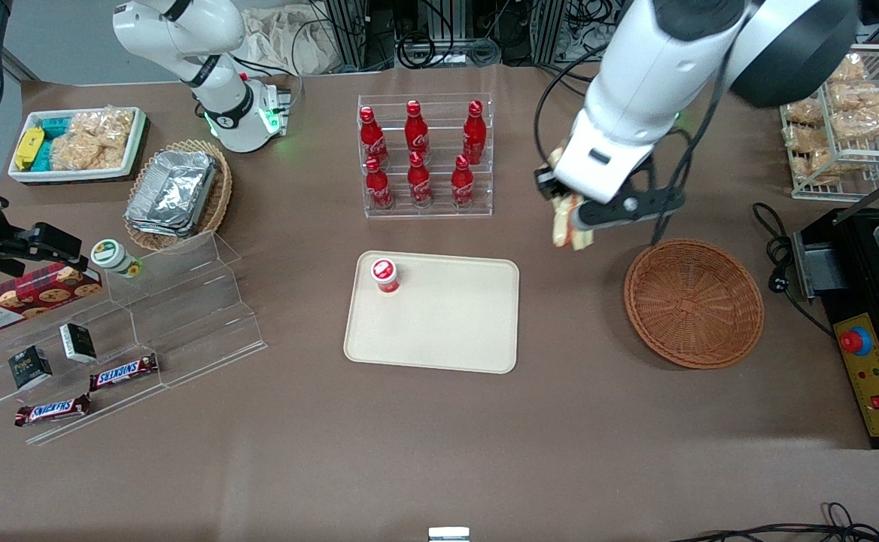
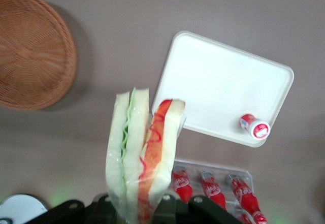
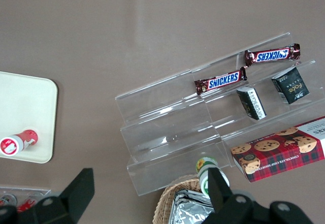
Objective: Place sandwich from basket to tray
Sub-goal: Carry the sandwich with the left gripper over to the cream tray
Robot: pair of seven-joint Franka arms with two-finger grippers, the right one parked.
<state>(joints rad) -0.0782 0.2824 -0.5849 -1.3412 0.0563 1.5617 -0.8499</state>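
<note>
Sandwich [image 2: 142, 153] up in the air, clear of the basket [image 1: 694, 302].

Your gripper [image 1: 573, 214] has its fingers clamped on the wrapped wedge, which hangs above the table between the empty basket and the tray [image 1: 439, 354]. Carry it across level and come down on the bare part of the tray, well apart from the 1 small red-capped bottle [image 1: 384, 275] standing near a corner.
</note>
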